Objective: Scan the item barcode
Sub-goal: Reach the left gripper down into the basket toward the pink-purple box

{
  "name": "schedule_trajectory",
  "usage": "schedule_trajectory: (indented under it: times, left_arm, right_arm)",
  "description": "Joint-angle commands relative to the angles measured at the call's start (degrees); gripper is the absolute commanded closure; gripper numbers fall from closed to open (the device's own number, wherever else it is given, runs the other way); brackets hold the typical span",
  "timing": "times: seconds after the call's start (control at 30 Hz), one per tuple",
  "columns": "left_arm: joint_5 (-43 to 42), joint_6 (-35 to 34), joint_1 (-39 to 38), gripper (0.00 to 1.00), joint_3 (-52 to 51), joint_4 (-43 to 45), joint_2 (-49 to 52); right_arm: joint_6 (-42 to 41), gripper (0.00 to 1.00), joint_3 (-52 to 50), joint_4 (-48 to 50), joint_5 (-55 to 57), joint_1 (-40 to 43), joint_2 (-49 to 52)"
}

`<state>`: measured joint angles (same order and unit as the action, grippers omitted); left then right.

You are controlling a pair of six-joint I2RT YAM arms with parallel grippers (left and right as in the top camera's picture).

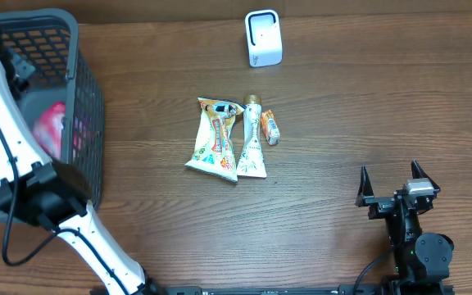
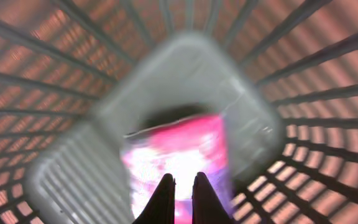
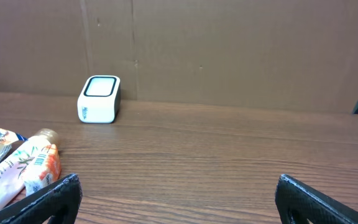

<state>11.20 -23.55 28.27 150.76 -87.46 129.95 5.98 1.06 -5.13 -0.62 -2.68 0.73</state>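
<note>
Saw left gripper (image 2: 183, 181) pressed together over pink packet (image 2: 178, 149) in the basket (image 1: 88, 115), pinch unclear through blur. Saw packet lying lengthwise away from the jaws. Saw right gripper (image 3: 178, 193) spread wide, empty.

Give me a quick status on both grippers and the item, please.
Left gripper shut over pink packet in basket, grip unconfirmed. Right gripper open, empty. Scanner unobstructed.

Checkout-style test bench — scanner (image 1: 263, 38), basket (image 1: 84, 90).
</note>
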Motion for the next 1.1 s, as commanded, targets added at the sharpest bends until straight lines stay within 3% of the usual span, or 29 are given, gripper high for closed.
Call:
schedule_trajectory:
  times: [0.0, 0.2, 0.23, 0.27, 0.3, 0.33, 0.37, 0.7, 1.07]
  left_arm:
    - [0.76, 0.15, 0.31, 0.96, 2.95, 0.48, -7.96]
    - [1.49, -2.01, 0.33, 0.96, 2.95, -1.27, -13.2]
    - [1.42, -2.03, 0.37, 0.91, 2.91, -1.92, -13.14]
    - [1.42, -2.03, 0.42, 0.81, 2.56, -2.75, -12.9]
    - [1.38, -2.08, 0.44, 0.64, 2.03, -3.45, -12.61]
    - [1.38, -2.23, 0.5, 0.4, 1.29, -4.28, -12.2]
    - [1.38, -2.23, 0.55, 0.0, 0.35, -4.76, -11.76]
    - [0.61, -3.39, 0.63, 0.0, -5.35, -8.59, -0.46]
    - [-2.23, -3.23, -1.27, 0.0, -6.29, -4.72, 11.06]
  right_arm:
    - [0.07, 0.0, -0.61, 0.37, 0.13, -0.26, -0.57]
    - [0.07, 0.0, -0.61, 0.37, 0.13, -0.26, -0.57]
    - [0.07, 0.0, -0.61, 0.37, 0.13, -0.26, -0.57]
    - [0.07, 0.0, -0.61, 0.37, 0.13, -0.26, -0.57]
    - [0.07, 0.0, -0.61, 0.37, 0.13, -0.26, -0.57]
    - [0.07, 0.0, -0.61, 0.37, 0.13, -0.26, -0.57]
    - [0.07, 0.0, -0.61, 0.37, 0.13, -0.26, -0.57]
    - [0.07, 0.0, -0.61, 0.37, 0.13, -0.26, -0.57]
    - [0.07, 0.0, -0.61, 0.37, 0.13, -0.26, -0.57]
